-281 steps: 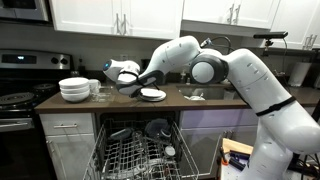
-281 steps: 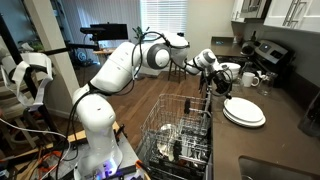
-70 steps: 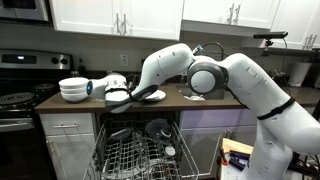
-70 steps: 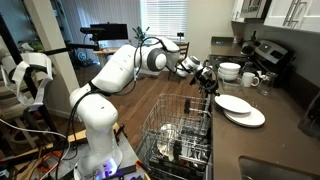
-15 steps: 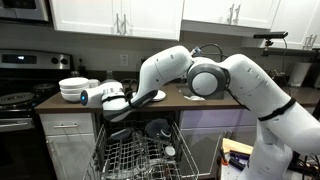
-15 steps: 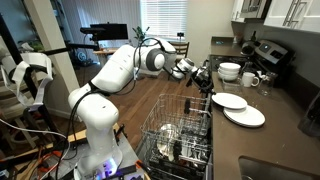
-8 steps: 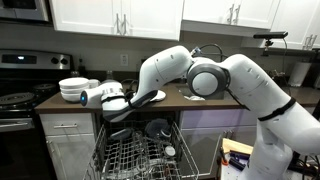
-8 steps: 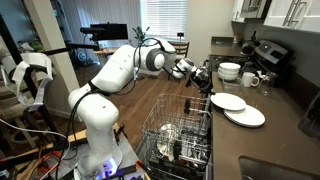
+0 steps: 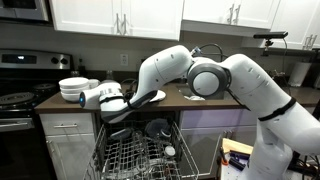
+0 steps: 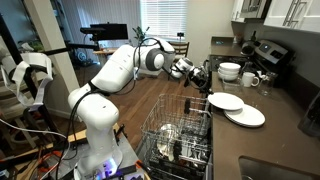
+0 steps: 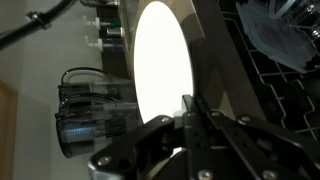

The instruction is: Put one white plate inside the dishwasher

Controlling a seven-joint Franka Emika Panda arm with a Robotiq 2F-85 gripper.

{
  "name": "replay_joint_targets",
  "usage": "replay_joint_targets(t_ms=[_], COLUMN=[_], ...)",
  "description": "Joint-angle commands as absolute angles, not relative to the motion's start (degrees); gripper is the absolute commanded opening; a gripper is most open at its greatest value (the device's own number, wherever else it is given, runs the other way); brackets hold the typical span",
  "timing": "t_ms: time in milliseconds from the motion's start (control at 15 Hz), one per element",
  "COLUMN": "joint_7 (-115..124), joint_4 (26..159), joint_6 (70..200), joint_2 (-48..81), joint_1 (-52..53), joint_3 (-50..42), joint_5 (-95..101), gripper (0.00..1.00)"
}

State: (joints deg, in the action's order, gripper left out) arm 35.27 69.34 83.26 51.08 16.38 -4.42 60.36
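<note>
**White plate (image 10: 226,101) gripped by its rim**

It hangs right of centre at the bench (image 10: 285,128) edge, above the open dishwasher (image 10: 178,132). The fingers (image 11: 206,120) are clamped on its rim. In the wrist view its face is washed out, and the contact seems partly hidden.

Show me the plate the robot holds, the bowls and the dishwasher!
white plate (image 11: 165,70), wrist view, middle of face
stack of bowls (image 9: 73,90), in an exterior view, its side
dishwasher (image 9: 130,156), in an exterior view, its wire rack

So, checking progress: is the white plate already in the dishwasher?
No, the gripper holds the white plate up at counter level, outside the dishwasher.
</note>
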Motion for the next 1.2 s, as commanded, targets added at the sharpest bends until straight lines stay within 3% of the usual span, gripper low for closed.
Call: replay_joint_targets(t_ms=[0,1133], joint_7=[36.3,35.4], joint_4=[70.2,69.1], joint_6=[79.8,78.5], joint_2=[49.6,51.2], joint_1=[17.2,18.7], joint_3=[-4.3,-2.8], joint_5=[60.9,61.0], gripper=[0.01,0.04])
